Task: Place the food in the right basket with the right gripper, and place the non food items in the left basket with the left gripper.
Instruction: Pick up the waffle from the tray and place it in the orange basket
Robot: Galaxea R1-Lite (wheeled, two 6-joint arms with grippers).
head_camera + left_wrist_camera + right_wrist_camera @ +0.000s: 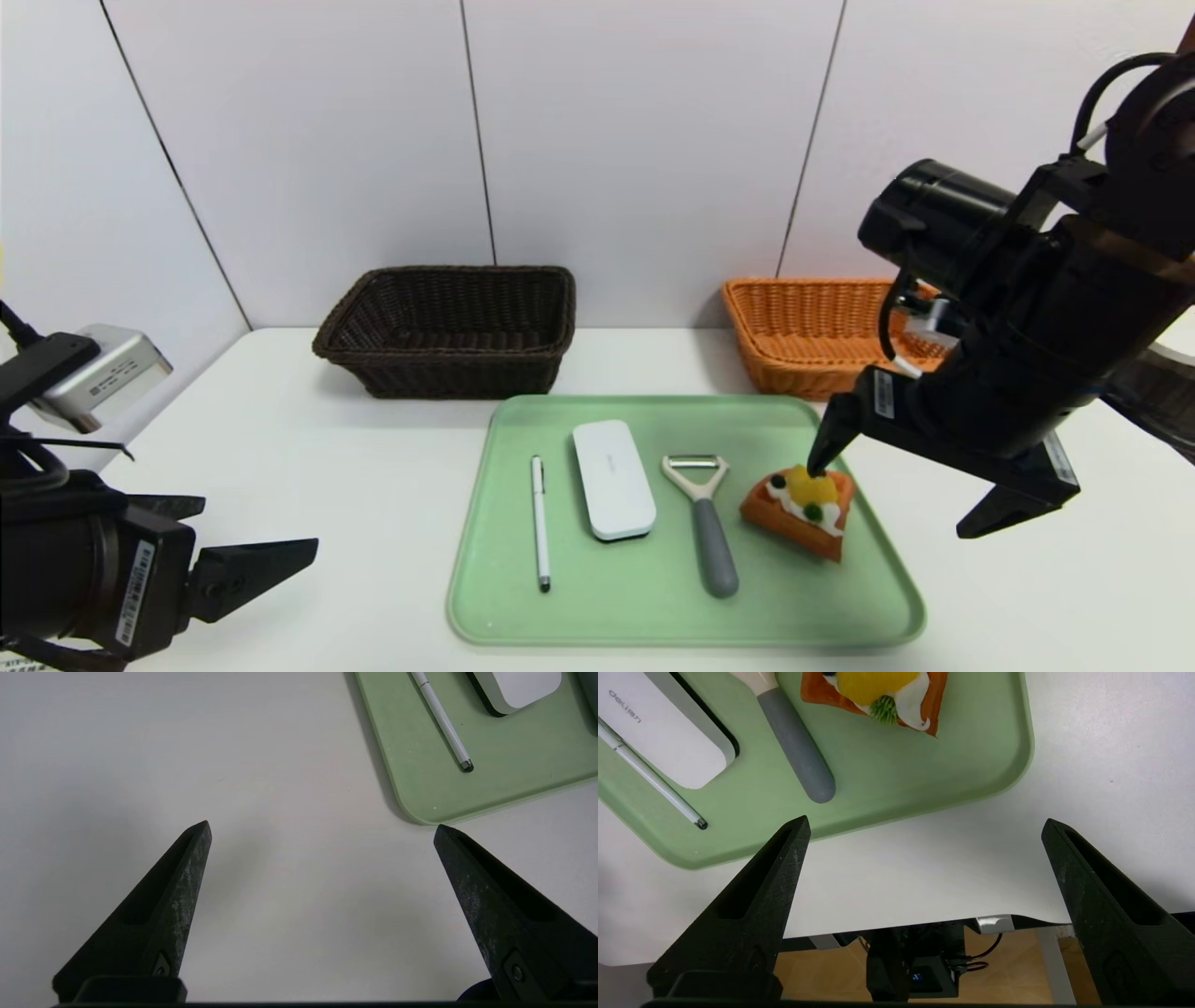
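On the white surface (373, 448) there is a green tray (597, 621), and four things are lying inside it. From the left side of the head view, first comes a thin white pen (541, 523), then a white case (613, 478) with rounded corners, then a peeler (715, 551) with a grey handle, and near the right edge a waffle piece (801, 511) with yellow and white topping, which is the food. Behind the tray stand two woven baskets: the dark brown basket (448, 364) is at the left, and the orange basket (794, 364) is at the right, partly covered by the right arm. The right gripper (887, 504) is above the right part of the tray and the surface beside it; its fingers are spread wide apart and nothing is between them. The left gripper (261, 532) is over the surface, to the left of the tray, and its fingers are also wide open and hold nothing. Both baskets have no item that I can see, but the orange one is partly hidden.
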